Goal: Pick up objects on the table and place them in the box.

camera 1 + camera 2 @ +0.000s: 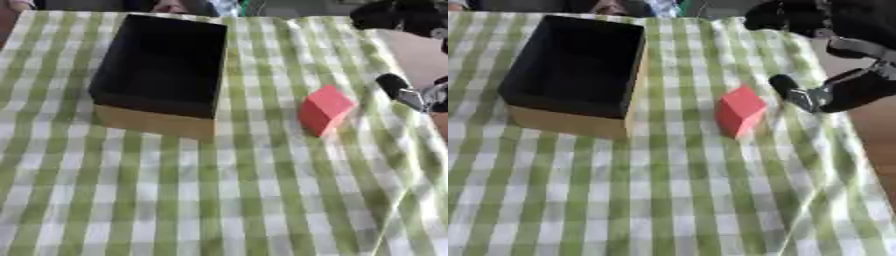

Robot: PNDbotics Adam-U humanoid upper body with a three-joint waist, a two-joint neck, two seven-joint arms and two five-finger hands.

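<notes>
While the red block (739, 111) is sitting on the worktop (667, 200) to the right of the box (570, 117), a strip of bare cloth is separating the two, so they are lying apart and not touching. The block is standing with one corner turned toward the camera. The box, with its dark inside and tan outer wall, is resting open-topped toward the far left of the worktop. The right hand (833, 92) is reaching in from the right edge, with one dark finger pointing toward the block and stopping near it without touching; whether its fingers are released or clenched I cannot tell, since most of the hand is running out of the picture. It is grasping nothing that shows. The near half of the worktop is lying wide and flat under a green and white checked cloth (219, 200), which is draping over the right edge. The left hand is showing in neither view.
</notes>
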